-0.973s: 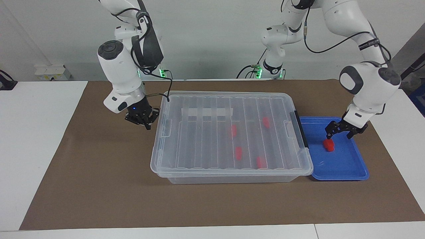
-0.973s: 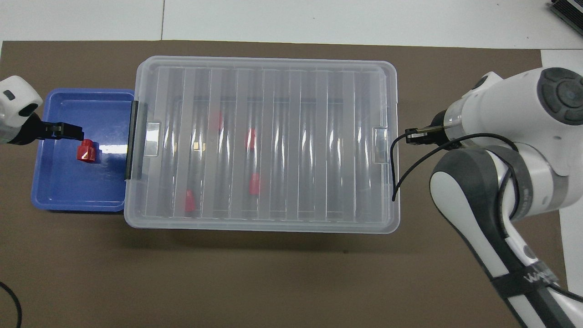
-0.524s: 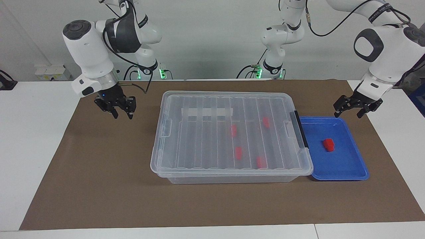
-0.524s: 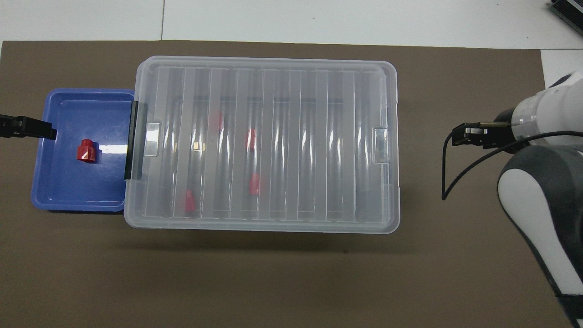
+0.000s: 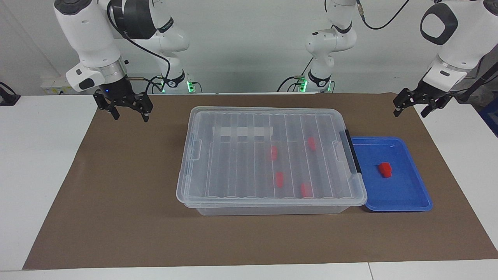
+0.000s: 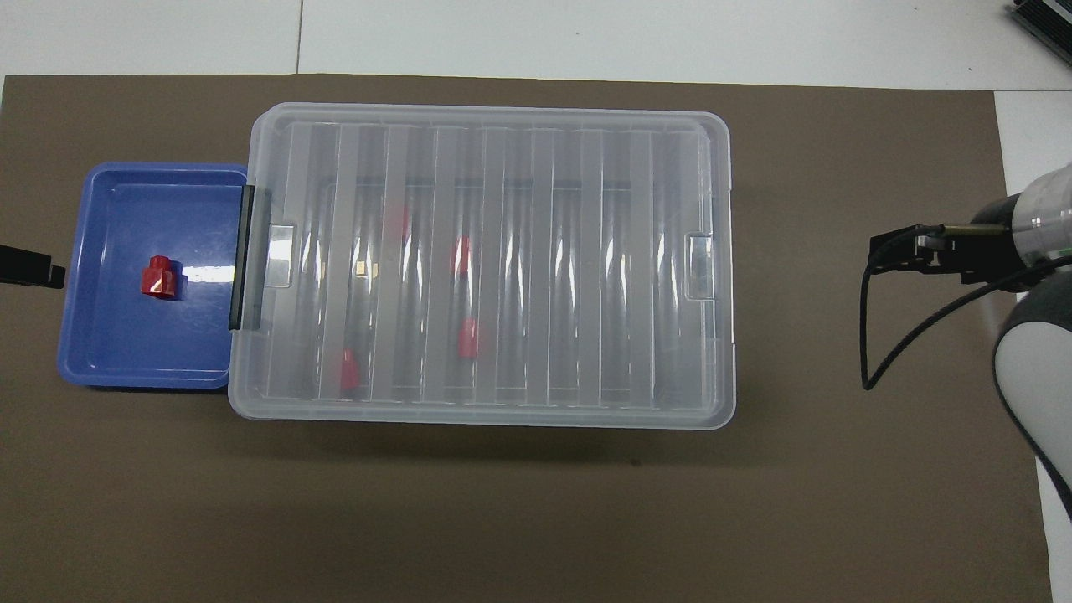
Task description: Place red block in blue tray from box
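A white table [image 5: 42, 163] is carrying a brown mat [image 5: 116, 202] that is covering most of its top. On the mat, the clear lidded box [image 5: 268, 128] is sitting near the middle. The blue tray [image 5: 404, 194] is lying just beside the box's black-handled end, toward the left arm's end of the table, its rim tucking under the box's edge.

Surfaces you have on the table:
- Box [image 5: 202, 210]: clear plastic, see-through; ribbed lid [image 6: 502, 260] glossy, streaked with glare; black matt handle [image 5: 350, 155]; whitish matt tape strip [image 5: 241, 131].
- Tray [image 6: 126, 352]: blue plastic, smooth and glossy, with a bright reflection.
- Block [image 6: 158, 277]: red plastic, shiny.
- Mat [image 5: 116, 217]: brown, matt, paper-like.
- Tabletop [image 5: 35, 155]: white, smooth.
- Arm shells [image 5: 91, 37]: white glossy plastic.
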Action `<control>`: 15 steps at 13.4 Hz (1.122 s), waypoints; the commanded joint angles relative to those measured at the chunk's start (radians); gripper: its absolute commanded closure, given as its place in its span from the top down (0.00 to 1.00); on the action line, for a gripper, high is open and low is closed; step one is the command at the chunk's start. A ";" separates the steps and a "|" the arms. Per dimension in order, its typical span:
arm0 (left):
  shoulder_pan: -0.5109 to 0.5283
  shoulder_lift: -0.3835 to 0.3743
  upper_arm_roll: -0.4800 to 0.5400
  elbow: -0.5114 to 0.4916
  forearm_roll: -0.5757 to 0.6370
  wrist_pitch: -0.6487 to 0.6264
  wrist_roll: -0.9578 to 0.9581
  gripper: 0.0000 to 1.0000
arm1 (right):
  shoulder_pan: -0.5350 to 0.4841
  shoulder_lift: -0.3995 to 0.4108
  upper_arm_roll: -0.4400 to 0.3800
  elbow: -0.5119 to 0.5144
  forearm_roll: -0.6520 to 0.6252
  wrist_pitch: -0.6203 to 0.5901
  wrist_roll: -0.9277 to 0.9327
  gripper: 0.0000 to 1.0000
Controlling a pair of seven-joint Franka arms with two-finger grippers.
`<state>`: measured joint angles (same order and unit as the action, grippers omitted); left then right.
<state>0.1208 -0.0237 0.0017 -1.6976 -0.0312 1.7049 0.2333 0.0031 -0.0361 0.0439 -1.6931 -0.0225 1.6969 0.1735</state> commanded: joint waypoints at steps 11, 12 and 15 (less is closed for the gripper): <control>-0.015 -0.021 0.000 -0.014 0.016 0.005 -0.003 1.00 | -0.026 -0.048 0.008 0.006 0.003 -0.149 0.015 1.00; -0.018 -0.021 0.000 -0.014 0.016 0.007 -0.006 1.00 | -0.023 -0.048 0.008 0.006 0.003 -0.146 0.024 1.00; -0.024 -0.021 0.000 -0.014 0.016 0.007 -0.006 1.00 | -0.025 -0.048 0.008 0.006 0.004 -0.143 0.026 1.00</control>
<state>0.1112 -0.0245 -0.0062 -1.6985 -0.0312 1.7051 0.2333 -0.0162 -0.0699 0.0452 -1.6759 -0.0224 1.5604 0.1738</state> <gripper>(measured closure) 0.000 0.000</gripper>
